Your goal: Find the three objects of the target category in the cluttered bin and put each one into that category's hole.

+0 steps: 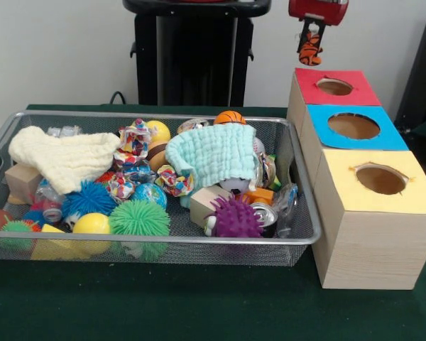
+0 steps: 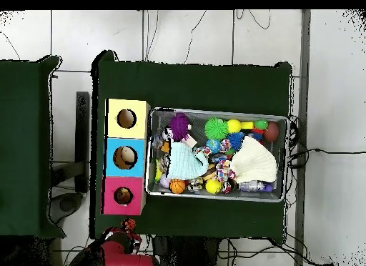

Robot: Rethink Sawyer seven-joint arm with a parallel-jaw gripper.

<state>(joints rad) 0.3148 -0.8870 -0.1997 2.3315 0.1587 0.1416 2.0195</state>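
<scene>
Where the green tabletop [image 1: 199, 305] fills the bottom of the front view, the wire-mesh bin [image 1: 163, 240] sits at lower left, crowded with clutter: a green spiky ball [image 1: 140, 219] and a yellow ball [image 1: 91, 224] near its front rim, a purple spiky ball [image 1: 236, 217] toward the right, a blue spiky ball [image 1: 89, 198] left of centre. Further back lie a cream knitted cloth [image 1: 64, 158] at the left and a mint knitted cloth [image 1: 213, 155] at centre, with a small basketball [image 1: 230, 117] beyond it by the far rim. Just beside the bin, along the frame's right, stands the row of wooden boxes: the yellow-topped hole [image 1: 380, 179] nearest, the blue-topped hole [image 1: 353, 126] behind it, and the red-topped hole [image 1: 334, 87] farthest. At the upper right, above and slightly left of the red-topped hole, the gripper [image 1: 311, 42] hangs with its fingers closed on the striped tiger plush [image 1: 309, 50], which dangles clear of the box. From overhead, the gripper [image 2: 129, 227] shows at lower left, just below the red box.
</scene>
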